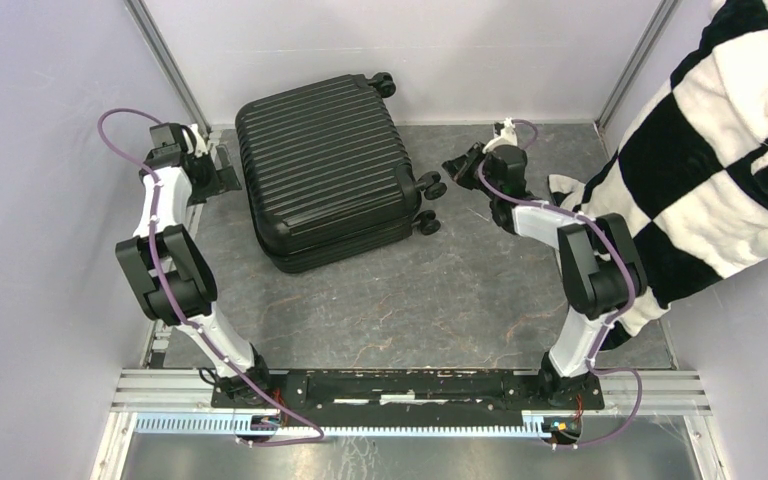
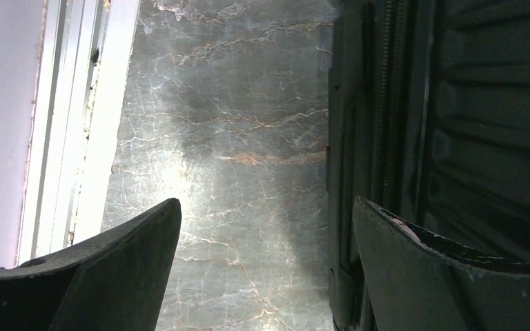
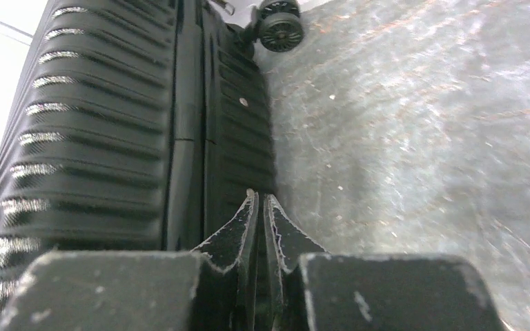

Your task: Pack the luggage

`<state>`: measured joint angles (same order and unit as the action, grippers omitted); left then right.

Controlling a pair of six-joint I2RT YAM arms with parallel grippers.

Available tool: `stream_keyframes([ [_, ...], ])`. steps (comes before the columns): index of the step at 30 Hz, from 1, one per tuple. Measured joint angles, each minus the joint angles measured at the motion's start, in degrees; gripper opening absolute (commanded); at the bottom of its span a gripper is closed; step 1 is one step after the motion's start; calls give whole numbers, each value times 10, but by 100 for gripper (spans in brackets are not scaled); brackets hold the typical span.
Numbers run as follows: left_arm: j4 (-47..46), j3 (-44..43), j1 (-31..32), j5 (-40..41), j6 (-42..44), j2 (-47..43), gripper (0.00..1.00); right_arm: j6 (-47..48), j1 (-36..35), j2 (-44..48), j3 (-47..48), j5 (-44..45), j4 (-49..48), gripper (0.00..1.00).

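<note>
Top external: luggage (image 1: 325,170) lies flat, zipped, far centre-left on surface (image 1: 410,300). Left gripper (image 2: 266,214) spread wide, empty, just beside its left edge. Right gripper (image 3: 259,203) pressed together, empty, near caster wheel (image 3: 281,31). Likely heavy, rigid, slick shell; take hold at seam lip.

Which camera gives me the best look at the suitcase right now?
Top external: the whole suitcase, closed, lying flat. Left wrist shows only its zippered side; right wrist, a ribbed side and one wheel.
</note>
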<state>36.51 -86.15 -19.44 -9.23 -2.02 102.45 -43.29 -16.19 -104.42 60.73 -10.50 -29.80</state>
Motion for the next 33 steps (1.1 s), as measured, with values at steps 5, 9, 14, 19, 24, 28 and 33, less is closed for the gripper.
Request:
stream_keyframes([
  [5, -5, -18, 6, 20, -2, 56, 100, 7, -31, -46, 61, -10, 6, 11],
  [9, 5, -68, 21, 37, 1, 141, 100, 27, -62, -33, 38, -21, -32, 10],
  [14, 28, -146, 35, 30, 13, 196, 100, 67, -136, 41, -73, 1, -81, 9],
  [19, 41, -215, 52, 29, 40, 218, 100, 111, -185, 101, -129, 37, -74, 9],
  [24, 51, -259, 52, 30, 56, 221, 100, 141, -213, 123, -137, 56, -48, 15],
  [28, 74, -263, 50, 20, 63, 221, 100, 160, -224, 179, -183, 50, -27, 31],
  [33, 106, -230, 39, -18, 72, 202, 100, 164, -159, 236, -253, 3, -7, 44],
])
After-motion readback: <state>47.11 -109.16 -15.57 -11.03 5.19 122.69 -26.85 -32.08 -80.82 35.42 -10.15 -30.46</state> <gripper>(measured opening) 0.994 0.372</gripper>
